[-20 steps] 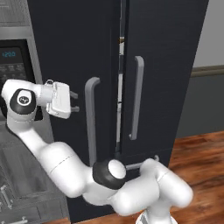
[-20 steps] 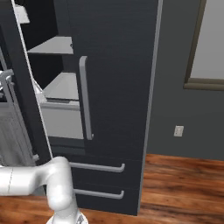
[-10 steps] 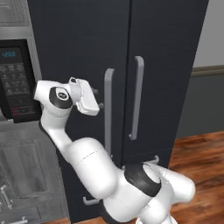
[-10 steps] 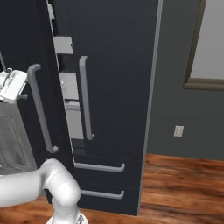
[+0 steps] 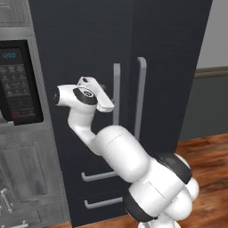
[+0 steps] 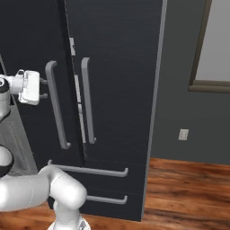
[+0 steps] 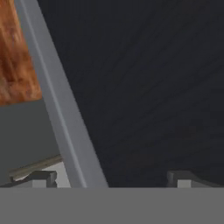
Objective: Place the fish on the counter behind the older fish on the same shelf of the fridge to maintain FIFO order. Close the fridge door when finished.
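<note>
Standing on wood floor (image 6: 188, 188), fridge (image 6: 117, 67) looks nearly shut.

Blue "12:00" on the microwave (image 5: 20, 84) display; keypad print illegible.

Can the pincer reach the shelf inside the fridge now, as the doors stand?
Probably not. The left door is almost shut, leaving a thin gap beside the right door, too narrow for the open pincer, which sits against the left door's front near its handle. The door would need pulling open first.
</note>
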{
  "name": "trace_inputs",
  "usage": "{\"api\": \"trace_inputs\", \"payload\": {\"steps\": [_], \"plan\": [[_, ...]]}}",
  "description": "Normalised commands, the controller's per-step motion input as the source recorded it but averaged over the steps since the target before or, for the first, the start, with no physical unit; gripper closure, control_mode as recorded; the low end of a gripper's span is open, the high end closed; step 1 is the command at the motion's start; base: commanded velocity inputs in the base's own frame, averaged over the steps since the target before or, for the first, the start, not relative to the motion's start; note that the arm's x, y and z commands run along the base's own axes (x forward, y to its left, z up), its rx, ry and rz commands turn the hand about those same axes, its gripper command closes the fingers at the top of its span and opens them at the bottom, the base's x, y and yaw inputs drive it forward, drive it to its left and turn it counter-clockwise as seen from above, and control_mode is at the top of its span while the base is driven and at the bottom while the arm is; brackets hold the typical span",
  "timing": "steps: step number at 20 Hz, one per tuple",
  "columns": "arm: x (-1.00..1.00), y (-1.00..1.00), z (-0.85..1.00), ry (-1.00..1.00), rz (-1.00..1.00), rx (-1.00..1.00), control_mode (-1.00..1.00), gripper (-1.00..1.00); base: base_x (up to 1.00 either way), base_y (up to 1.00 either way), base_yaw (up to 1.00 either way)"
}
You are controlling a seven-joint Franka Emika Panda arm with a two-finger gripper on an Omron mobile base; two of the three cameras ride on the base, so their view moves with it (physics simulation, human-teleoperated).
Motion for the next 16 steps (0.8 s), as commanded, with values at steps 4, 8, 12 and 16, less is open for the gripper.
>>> {"api": "trace_inputs", "payload": {"steps": [4, 8, 12, 16], "plan": [[0.63, -0.02, 0.07, -0.07, 0.16, 0.00, -1.00, -1.00, 0.00, 0.00, 0.00], [0.58, 0.00, 0.19, -0.03, 0.12, 0.00, -1.00, -1.00, 0.00, 0.00, 0.00], [0.52, 0.00, 0.10, -0.03, 0.11, 0.00, -1.00, -1.00, 0.00, 0.00, 0.00], [0.52, 0.00, 0.00, -0.02, 0.12, 0.00, -1.00, -1.00, 0.00, 0.00, 0.00]]}}
